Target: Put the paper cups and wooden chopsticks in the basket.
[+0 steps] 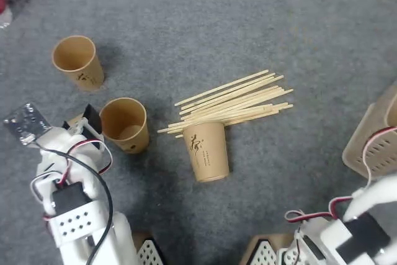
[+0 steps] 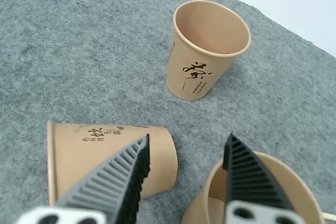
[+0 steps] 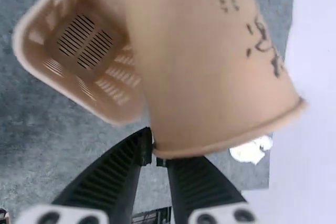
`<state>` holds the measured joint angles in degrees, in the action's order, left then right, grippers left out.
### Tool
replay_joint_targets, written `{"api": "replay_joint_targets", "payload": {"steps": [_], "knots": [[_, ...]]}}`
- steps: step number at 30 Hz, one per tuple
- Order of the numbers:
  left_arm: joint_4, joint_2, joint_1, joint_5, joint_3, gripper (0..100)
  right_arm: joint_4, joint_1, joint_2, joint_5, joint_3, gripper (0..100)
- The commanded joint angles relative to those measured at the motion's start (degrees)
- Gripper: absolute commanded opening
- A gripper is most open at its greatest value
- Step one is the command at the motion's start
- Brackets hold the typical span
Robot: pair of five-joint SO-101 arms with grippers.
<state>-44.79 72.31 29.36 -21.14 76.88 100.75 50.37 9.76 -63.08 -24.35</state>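
Grey felt counter (image 1: 279,35) — left pincer (image 2: 188,139) spread. Right pincer (image 3: 156,150) pinches a paper cup (image 3: 210,61) by the rim — surely light, crushable.

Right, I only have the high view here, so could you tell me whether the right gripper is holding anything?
Observer: Yes. The right gripper is shut on the rim of a paper cup, and the basket sits just beyond it.
Operator: Thank you. Is there anything beneath the left arm that I cannot make out from above?
Observer: There is. A tipped cup lies on its side by the open left gripper, on the opposite side from the upright cup that you can see next to it.
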Motion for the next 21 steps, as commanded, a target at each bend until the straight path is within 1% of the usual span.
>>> {"api": "replay_joint_targets", "payload": {"steps": [1,3,4,7,8,16,18,21], "knots": [[1.23,0.79,-0.26,-0.35,-0.22,22,1.63,-2.24,-0.13,2.99,-3.52,0.9],[1.23,0.79,-0.26,-0.35,-0.31,22,1.63,-2.51,-0.13,4.57,-4.66,1.4],[1.23,0.79,-0.26,-0.35,-0.31,22,1.63,-2.51,-0.04,5.01,-5.36,3.2],[1.23,0.79,-0.26,-0.35,-0.4,22,1.63,-2.24,-0.13,6.42,-6.95,13.5],[1.23,0.79,-0.26,-0.35,-0.4,22,1.63,-2.24,-0.13,6.68,-7.21,15.2],[1.23,0.79,-0.26,-0.26,-0.4,22,1.36,-2.24,-0.22,6.95,-7.12,12.7],[1.23,0.79,-0.26,-0.26,-0.4,22,0.22,-2.42,-0.31,7.21,-7.03,12.7],[1.23,0.79,-0.26,-0.26,-0.31,22,-3.21,-2.51,-0.57,9.76,-6.59,12.6]]}}
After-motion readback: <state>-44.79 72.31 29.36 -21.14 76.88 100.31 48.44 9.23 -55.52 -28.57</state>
